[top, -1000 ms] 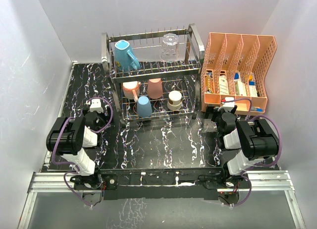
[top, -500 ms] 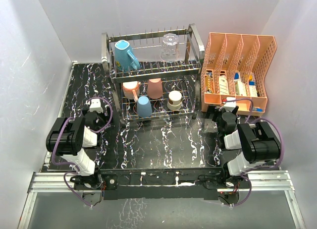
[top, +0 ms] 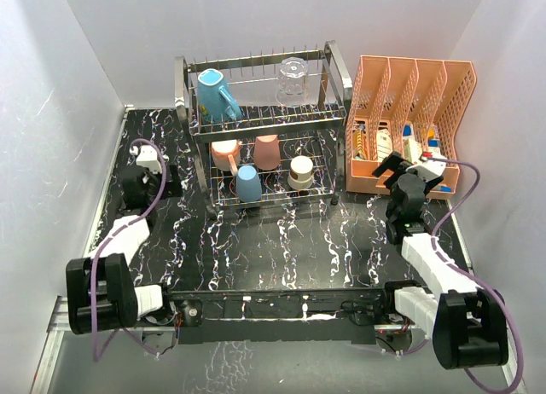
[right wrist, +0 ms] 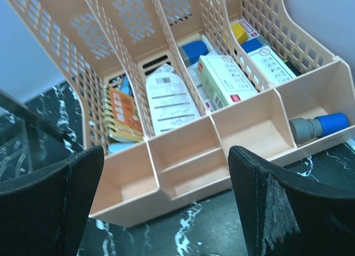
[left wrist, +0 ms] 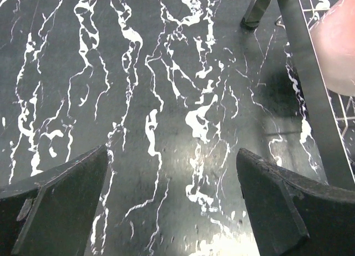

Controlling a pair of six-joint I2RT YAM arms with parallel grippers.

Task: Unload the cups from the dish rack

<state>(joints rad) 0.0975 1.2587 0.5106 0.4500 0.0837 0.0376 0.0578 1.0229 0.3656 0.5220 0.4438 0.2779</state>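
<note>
Flanking the black marbled table (top: 281, 240) stand white walls (top: 51, 112)

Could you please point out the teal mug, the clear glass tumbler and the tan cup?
teal mug (top: 211, 95), top view, on its body.
clear glass tumbler (top: 292, 81), top view, on its side wall.
tan cup (top: 299, 176), top view, on its side.

The dish rack (top: 339, 70) stands mid-back on the counter (top: 281, 240) — mug (top: 215, 95) and glass (top: 292, 80) on the top tier, four cups (top: 266, 152) below — with the organiser (top: 409, 83) just beside its right.
</note>
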